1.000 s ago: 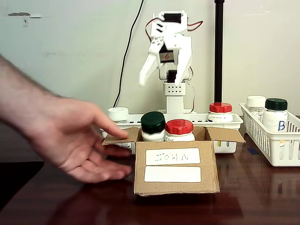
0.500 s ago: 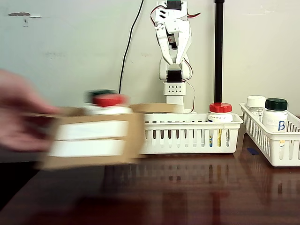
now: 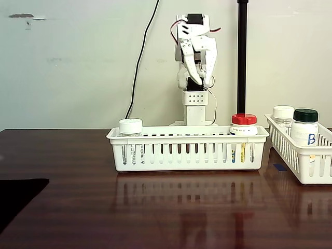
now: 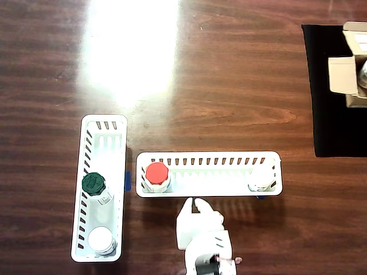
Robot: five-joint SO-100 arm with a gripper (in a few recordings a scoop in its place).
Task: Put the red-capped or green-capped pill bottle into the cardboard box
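The green-capped pill bottle (image 3: 305, 126) marked with a blue "B" stands in the side basket (image 3: 303, 160), the red-capped bottle (image 3: 244, 124) in the middle basket (image 3: 187, 150), the cardboard box (image 4: 351, 67) sits on a black mat (image 4: 332, 120) at the worktop's (image 4: 218, 74) edge, and the claw (image 3: 198, 71) hangs raised, released, grasping nothing.

The cardboard box (image 4: 350, 63) sits at the far right edge of the overhead view, on a black mat at the tabletop edge, partly cut off, flaps open. The red-capped pill bottle (image 4: 156, 175) stands upright at one end of the long white basket (image 4: 209, 157). The green-capped pill bottle (image 4: 94, 186) stands upright in the other basket (image 4: 86, 172).
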